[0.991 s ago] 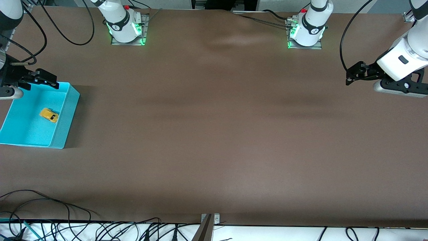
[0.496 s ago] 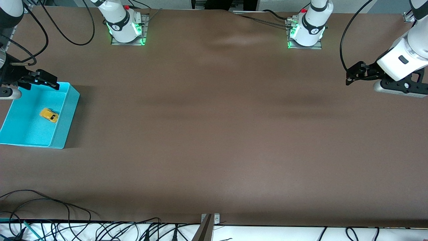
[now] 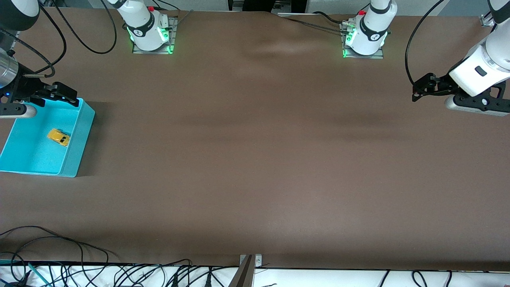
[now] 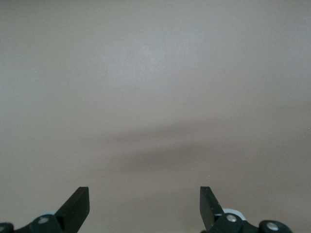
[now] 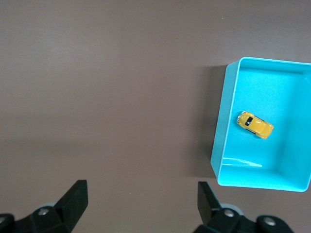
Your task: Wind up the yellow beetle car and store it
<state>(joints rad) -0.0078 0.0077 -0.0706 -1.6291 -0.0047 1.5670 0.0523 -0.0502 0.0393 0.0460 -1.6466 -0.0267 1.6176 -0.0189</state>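
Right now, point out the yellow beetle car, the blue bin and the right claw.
yellow beetle car (image 3: pixel 58 137), front view, on its roof.
blue bin (image 3: pixel 81 135), front view, on its side wall.
right claw (image 3: pixel 59 93), front view, midway between its open fingertips.

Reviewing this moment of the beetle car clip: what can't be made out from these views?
- Yellow beetle car in the turquoise bin: too small in the front and right wrist views to show a wind-up key, or whether it has been wound.
- Right claw, over the bin's rim: its arm is cut off by the front view's edge.
- Left claw, open over bare table at the left arm's end: wrist view shows only fingertips.
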